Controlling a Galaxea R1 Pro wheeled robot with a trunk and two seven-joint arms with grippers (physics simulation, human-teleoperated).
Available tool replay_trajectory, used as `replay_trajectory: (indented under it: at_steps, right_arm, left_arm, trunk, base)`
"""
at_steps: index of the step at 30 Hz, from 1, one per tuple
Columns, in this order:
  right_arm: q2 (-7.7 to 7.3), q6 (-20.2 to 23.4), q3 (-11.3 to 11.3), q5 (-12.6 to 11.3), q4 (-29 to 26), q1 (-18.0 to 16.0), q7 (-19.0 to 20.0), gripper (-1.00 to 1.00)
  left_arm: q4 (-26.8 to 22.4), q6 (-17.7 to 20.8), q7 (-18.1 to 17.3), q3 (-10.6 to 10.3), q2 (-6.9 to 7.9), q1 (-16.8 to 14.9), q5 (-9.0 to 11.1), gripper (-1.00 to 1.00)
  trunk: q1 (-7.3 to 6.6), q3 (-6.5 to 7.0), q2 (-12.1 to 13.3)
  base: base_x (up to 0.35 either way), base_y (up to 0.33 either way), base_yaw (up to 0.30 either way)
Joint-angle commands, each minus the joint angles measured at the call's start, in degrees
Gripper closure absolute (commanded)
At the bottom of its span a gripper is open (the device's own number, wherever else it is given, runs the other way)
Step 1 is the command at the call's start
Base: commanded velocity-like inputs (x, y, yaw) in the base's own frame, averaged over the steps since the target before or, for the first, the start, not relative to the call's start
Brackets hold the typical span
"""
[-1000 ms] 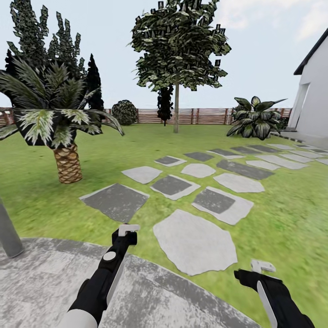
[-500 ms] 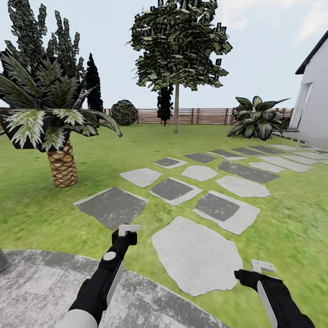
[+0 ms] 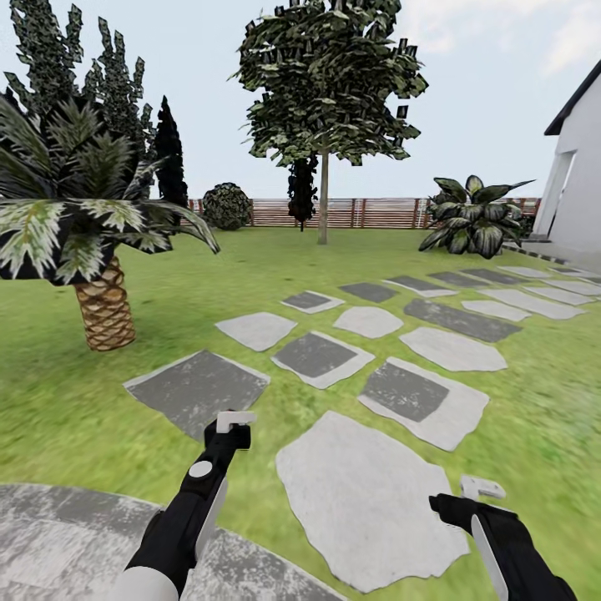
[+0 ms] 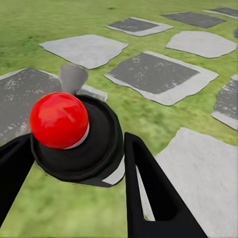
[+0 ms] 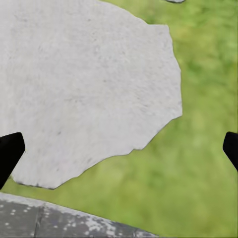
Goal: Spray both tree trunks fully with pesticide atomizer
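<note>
The left fingers (image 4: 144,183) are closed on the pesticide atomizer, a slim dark bottle with a white label patch and a red ball cap (image 4: 74,134). The bottle sits between the two black fingers. One finger touches its side and the other meets the label.

In the left wrist view you see the red cap almost end-on. Judge the bottle's long axis to run roughly along the fingers, cap end toward the wrist. A short grey nozzle stub (image 4: 73,77) projects beyond the cap, away from the wrist and toward the grey stepping stones (image 3: 367,501). Its exact aim cannot be told.

The right fingers (image 5: 9,151) are spread wide and hold nothing. Pale stone and green lawn (image 3: 517,401) lie beyond them.

The relation that governs your next move is the range to the target. The tall tree's bare, straight grey-brown trunk (image 3: 323,204) stands well ahead of both sets of fingers. It is slightly nearer the line of the left fingers and close to the brown slatted wooden fence (image 3: 376,213). The trunk is upright, so its long axis is vertical. A short scaly-trunked palm (image 3: 104,313) stands outboard of the left fingers and is not a target.

Judge the distance too great for spraying. You need to close in first, then turn the nozzle to face the trunk.
</note>
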Motion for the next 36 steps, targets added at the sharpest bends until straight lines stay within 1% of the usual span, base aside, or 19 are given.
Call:
replay_trajectory:
  at_steps: [1, 36]
  right_arm:
    - [0.00, 0.0, 0.0, 0.0, 0.0, 0.0, 0.0, -1.00]
    - [0.00, 0.0, 0.0, 0.0, 0.0, 0.0, 0.0, -1.00]
  left_arm:
    - [0.0, 0.0, 0.0, 0.0, 0.00, 0.0, 0.0, 1.00]
    - [0.0, -0.1, 0.0, 0.0, 0.00, 0.0, 0.1, 1.00]
  trunk:
    - [0.00, 0.00, 0.0]
    - [0.00, 0.00, 0.0]
  base:
    - [0.337, 0.000, 0.000]
    - [0.337, 0.000, 0.000]
